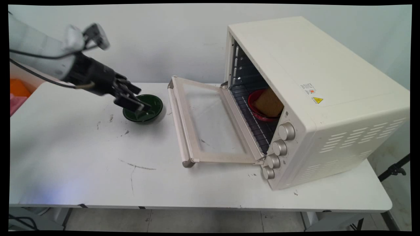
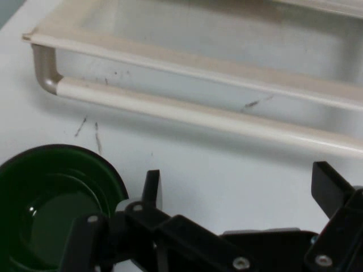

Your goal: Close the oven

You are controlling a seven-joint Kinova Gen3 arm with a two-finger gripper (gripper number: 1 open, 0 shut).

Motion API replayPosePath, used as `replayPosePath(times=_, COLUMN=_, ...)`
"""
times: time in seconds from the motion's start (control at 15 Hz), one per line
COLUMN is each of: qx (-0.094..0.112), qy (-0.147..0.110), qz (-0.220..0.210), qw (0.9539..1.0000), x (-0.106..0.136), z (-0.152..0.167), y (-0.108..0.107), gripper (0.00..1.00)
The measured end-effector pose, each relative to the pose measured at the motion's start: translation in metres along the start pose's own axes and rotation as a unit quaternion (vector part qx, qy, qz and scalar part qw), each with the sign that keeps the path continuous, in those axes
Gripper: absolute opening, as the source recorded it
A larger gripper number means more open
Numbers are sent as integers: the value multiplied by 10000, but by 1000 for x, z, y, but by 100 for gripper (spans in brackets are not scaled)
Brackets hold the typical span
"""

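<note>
I am seeing my end effector [image 1: 139, 100] hovering over the green bowl [image 1: 144, 109] on the surface [image 1: 82, 157], its fingers [image 2: 152, 187] standing apart and holding nothing. To the right, the oven [image 1: 311, 98] is standing with its door [image 1: 206, 121] lying open. Inside, a red bowl [image 1: 257, 106] is carrying bread [image 1: 269, 103].

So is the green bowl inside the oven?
No, the green bowl sits out on the white table, left of the oven's open door.
</note>
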Motion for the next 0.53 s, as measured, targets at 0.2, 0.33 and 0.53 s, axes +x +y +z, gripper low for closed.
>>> replayPosePath(times=0.2, qx=-35, qy=-163, qz=156, qw=9997, x=-5, z=37, y=1, gripper=100)
replayPosePath(times=0.33, qx=-89, qy=-243, qz=294, qw=9992, x=-7, z=58, y=1, gripper=100)
replayPosePath(times=0.53, qx=-176, qy=-355, qz=517, qw=9979, x=-8, z=87, y=1, gripper=100)
